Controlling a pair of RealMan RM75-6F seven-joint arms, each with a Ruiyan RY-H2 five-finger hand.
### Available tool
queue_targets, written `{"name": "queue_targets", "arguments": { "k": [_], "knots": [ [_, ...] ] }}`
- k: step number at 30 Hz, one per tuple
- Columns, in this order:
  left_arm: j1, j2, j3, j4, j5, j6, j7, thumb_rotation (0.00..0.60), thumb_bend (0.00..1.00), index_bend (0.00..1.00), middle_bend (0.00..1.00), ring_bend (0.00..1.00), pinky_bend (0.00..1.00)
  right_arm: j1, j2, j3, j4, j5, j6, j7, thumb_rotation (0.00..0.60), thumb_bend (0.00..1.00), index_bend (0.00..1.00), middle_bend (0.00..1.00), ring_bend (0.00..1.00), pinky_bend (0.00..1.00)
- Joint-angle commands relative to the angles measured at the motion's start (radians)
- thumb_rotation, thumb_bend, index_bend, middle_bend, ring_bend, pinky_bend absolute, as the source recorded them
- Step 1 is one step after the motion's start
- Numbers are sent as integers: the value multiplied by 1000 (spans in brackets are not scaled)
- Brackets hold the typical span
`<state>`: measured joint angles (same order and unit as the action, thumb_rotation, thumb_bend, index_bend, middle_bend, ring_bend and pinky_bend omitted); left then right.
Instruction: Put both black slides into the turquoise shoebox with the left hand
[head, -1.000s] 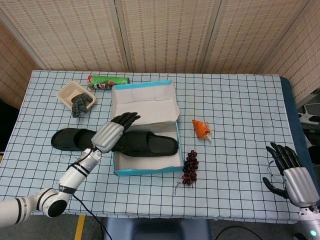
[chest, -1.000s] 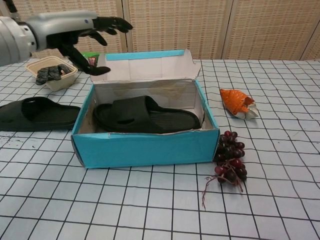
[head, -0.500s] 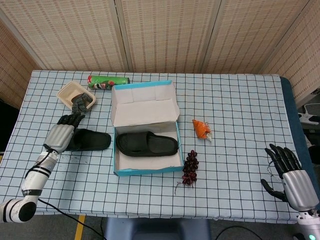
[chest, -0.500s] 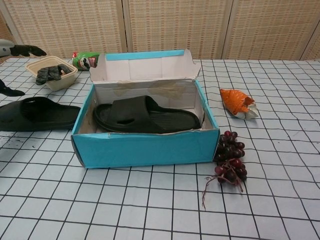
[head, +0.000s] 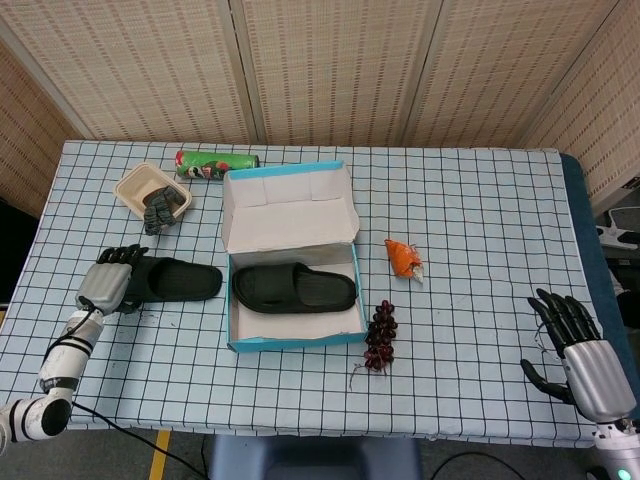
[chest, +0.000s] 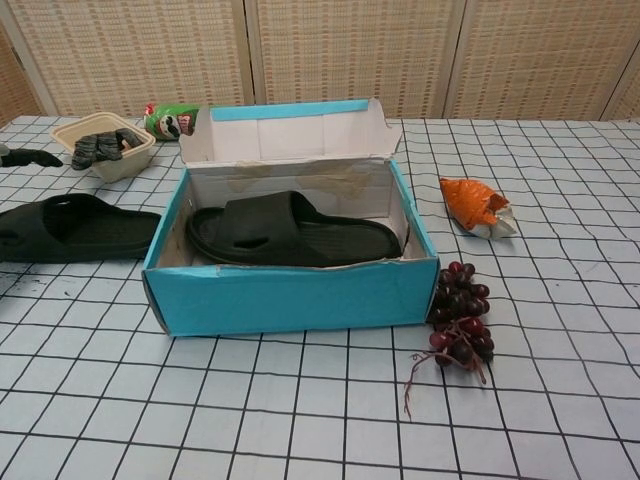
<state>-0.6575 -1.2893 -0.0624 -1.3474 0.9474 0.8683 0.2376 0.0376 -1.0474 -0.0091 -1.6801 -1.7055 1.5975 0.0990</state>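
While chest cam hides it, head cam shows left hand (head: 106, 283) just over outer slide (head: 172, 281); no grip yet.

A table (head: 480, 200) covered in a white cloth with a dark grid carries everything. Near its centre sits an open turquoise shoebox (head: 292, 341), lid standing up at 12 o'clock. Just beside the box at 9 o'clock lies a black slide (head: 172, 281). At 10 o'clock rests a beige tray (head: 138, 184), with a green can (head: 216, 164) on its side at 11 o'clock. At 3 o'clock lies an orange wrapper (head: 402, 258), and touching the box's corner at 4 o'clock, a bunch of dark grapes (head: 380, 335).
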Motion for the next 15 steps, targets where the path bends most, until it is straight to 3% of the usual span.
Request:
{"name": "queue_targets", "arguments": {
  "k": [1, 15],
  "knots": [
    [-5, -52, 4, 74, 25, -33, -16, 600, 272, 0, 0, 0, 32, -1, 0, -1, 0, 0, -1, -2, 600, 217, 0, 0, 0, 0],
    [-38, -144, 6, 229, -35, -135, 72, 600, 273, 0, 0, 0, 35, 0, -4, 3, 1, 7, -3, -10, 600, 217, 0, 0, 0, 0]
  ]
}}
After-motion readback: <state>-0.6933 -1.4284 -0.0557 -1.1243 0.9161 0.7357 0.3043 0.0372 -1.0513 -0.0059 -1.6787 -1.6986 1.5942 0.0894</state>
